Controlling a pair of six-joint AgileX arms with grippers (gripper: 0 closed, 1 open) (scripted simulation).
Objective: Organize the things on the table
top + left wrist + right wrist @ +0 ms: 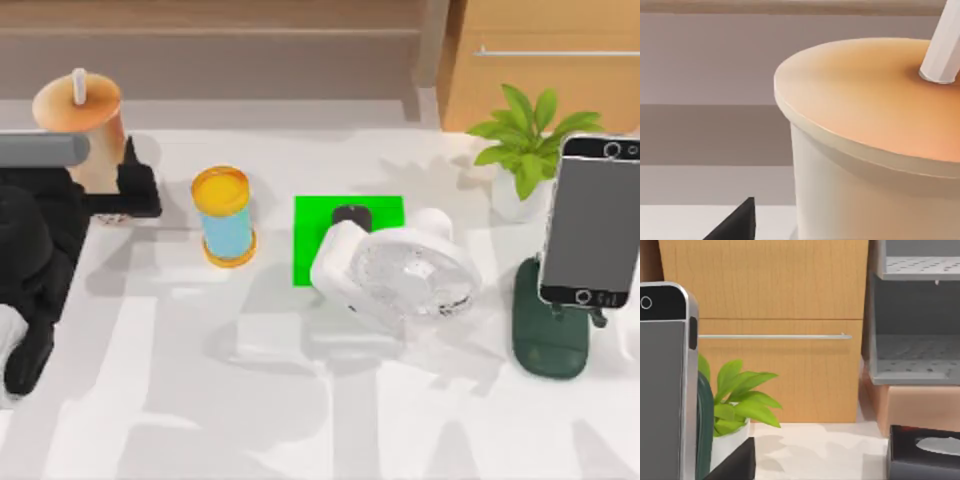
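Bubble tea cup point(865, 150) looms before left tool point(135, 190); tool's grip cannot tell.

Fan point(400, 272) crowding green patch point(318, 232)

The tall orange-beige bubble tea cup point(82, 125) stood upright at the table's far left, a white straw point(79, 86) rising through its flat lid (in the left wrist view the lid point(875, 102) sat very close, glowing orange toward the straw). The table point(250, 400) was glossy white, with a bright green square patch point(310, 235) near its middle. A small black rounded gadget point(351, 216) lay on that patch. The white desk fan point(395, 270) lay tipped over, its clear cage facing up, overlapping the patch's right edge and just beside the gadget. The grey-screened smartphone point(590, 220) stood upright at the right side.
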